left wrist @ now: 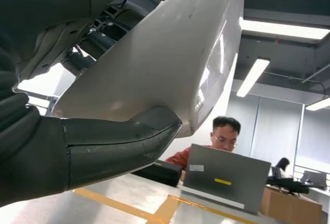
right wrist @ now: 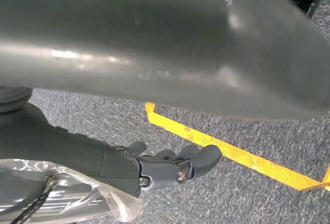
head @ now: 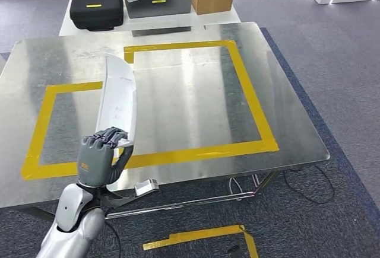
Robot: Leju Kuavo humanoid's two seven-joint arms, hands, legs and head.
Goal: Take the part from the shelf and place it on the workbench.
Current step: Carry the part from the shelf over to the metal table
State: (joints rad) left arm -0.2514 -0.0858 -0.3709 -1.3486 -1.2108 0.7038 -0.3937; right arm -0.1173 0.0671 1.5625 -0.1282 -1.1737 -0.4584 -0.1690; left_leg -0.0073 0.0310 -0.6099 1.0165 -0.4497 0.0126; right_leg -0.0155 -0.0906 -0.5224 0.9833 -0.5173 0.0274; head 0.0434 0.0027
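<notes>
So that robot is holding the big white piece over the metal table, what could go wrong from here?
Two things, I think. The left hand grips the white part only at its lower end, so the tall piece standing above it could tip or slip out. And it hangs near the front edge of the workbench, so if set down there, it might slide off onto the carpet.
</notes>
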